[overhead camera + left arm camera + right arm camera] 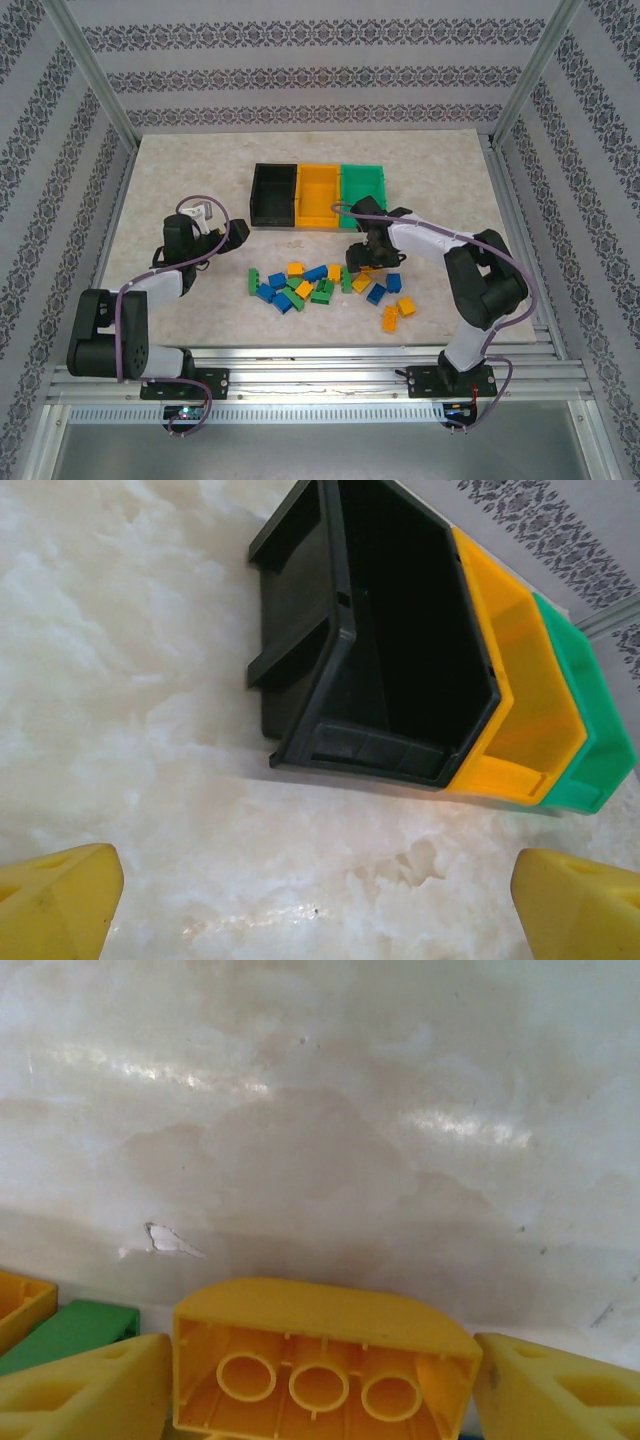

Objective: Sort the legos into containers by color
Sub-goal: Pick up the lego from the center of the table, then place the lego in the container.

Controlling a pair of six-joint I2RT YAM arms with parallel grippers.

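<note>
Right gripper (pixel 322 1380) grasps a yellow brick (pixel 320 1315), hollow underside facing the wrist camera. Left gripper (pixel 315 890) spread wide above tabletop (pixel 120 730); black bin (pixel 400 660) just ahead.

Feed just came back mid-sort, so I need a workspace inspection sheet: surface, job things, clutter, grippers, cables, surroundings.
surface: marbled table, one small chip.
job's things: black bin, yellow bin and green bin in a row, looking empty; bricks loose nearer the arms.
clutter: nothing seen.
grippers: left gripper open, empty, facing the bins; right gripper straddles a yellow brick, grip unclear.
cables: purple cables along both arms, off the bricks.
surroundings: patterned walls, metal frame.
</note>
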